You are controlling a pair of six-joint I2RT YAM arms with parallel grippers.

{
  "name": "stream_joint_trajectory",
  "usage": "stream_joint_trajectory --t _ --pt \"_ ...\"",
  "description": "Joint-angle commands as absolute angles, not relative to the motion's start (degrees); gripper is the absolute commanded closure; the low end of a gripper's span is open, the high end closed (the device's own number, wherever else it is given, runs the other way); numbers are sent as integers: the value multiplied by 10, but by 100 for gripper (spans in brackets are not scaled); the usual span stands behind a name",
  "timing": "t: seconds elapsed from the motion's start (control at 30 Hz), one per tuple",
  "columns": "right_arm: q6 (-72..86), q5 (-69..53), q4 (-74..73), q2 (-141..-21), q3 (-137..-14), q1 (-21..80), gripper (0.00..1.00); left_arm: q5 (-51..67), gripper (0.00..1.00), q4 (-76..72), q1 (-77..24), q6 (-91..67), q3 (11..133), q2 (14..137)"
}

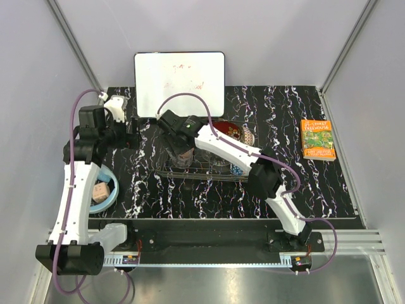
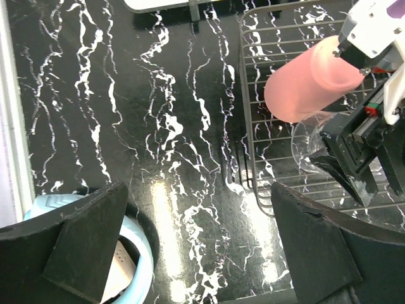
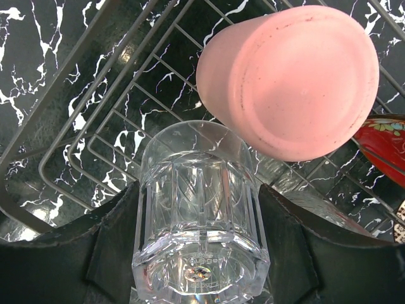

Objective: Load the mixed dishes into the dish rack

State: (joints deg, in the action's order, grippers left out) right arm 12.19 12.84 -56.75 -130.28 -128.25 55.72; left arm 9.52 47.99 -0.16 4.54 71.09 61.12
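My right gripper (image 3: 199,190) is shut on the clear glass tumbler (image 3: 199,244), held bottom-up over the left end of the dish rack (image 3: 95,126). The pink plastic cup (image 3: 291,76) stands upside down in the rack, close behind the tumbler. The red patterned bowl (image 3: 386,142) shows at the right edge. In the top view the right gripper (image 1: 180,155) is over the rack (image 1: 209,171), with the red bowl (image 1: 228,131) and the beige netted bowl (image 1: 248,135) behind. My left gripper (image 2: 199,190) is open and empty over bare table, left of the rack (image 2: 266,114).
The light blue basin lies at the table's left, under my left arm, and shows beside the left finger (image 2: 136,253). The white whiteboard (image 1: 179,82) leans at the back. The orange book (image 1: 317,139) lies at the far right.
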Motion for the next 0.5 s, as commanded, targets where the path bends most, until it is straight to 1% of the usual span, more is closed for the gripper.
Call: stream_joint_trajectory --t 0.0,0.2,0.3,0.47 --pt "103 142 -561 -1313 -1305 562 100 143 1 464 22 52 708 601" --pt "105 115 -548 -1322 -1278 563 100 155 1 464 40 54 703 597" --pt "105 110 -527 -1313 -1236 563 100 160 1 465 43 53 701 598" --pt "107 107 -497 -1301 -1199 563 100 168 1 463 47 47 701 598"
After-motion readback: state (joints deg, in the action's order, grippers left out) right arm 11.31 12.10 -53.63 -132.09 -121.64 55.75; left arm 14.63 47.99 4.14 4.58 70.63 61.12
